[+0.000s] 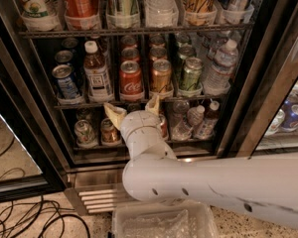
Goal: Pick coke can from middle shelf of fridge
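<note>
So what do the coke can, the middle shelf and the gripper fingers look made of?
Coke can: probably thin metal, with glossy red paint and a bare silvery top.
Middle shelf: dark coated wire, going by its thin bars.
Gripper, open at the shelf's front edge below the can: fingers look like matte cream plastic or rubber.

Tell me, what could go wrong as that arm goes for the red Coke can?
The end effector sits open just below the coke can, at the middle shelf edge. Its fingers could catch the rack as it rises. The gold can and brown bottle stand close beside, so either might get knocked.
</note>
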